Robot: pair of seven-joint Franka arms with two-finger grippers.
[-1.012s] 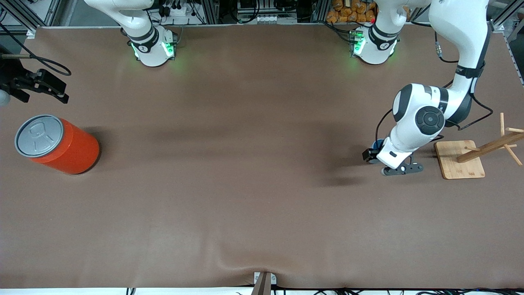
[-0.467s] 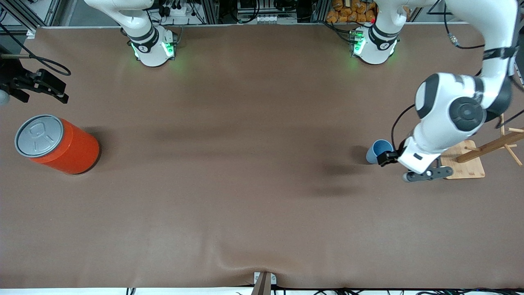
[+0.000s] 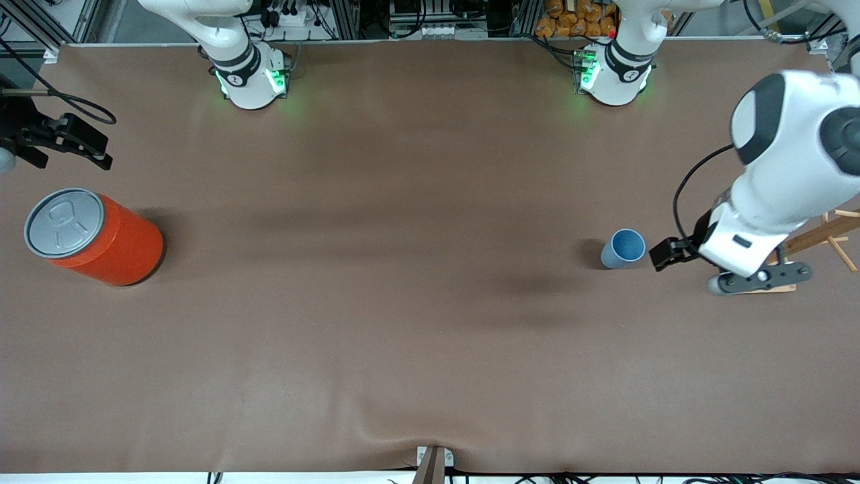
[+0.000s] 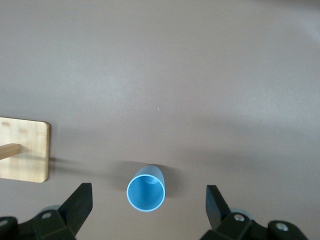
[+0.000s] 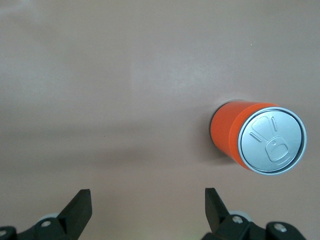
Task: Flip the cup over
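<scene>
Well, my left gripper (image 4: 147, 205) hung spread wide and empty above the cup (image 3: 623, 248), which stood mouth-up on the table (image 3: 403, 302) near the wooden stand (image 4: 24, 150). Judging it: pull away cleanly, no nudging. Bare table all round. My right gripper (image 5: 147, 210), equally wide, waited over the orange can (image 5: 257, 136).

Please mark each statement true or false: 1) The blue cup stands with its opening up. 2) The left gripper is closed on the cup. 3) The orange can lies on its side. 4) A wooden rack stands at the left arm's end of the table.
1) True: the cup stands upright, mouth up.
2) False: the left gripper is open, up in the air beside the cup and apart from it.
3) False: the orange can stands upright, grey lid on top.
4) True: the wooden rack is there, partly hidden by the left arm.
</scene>
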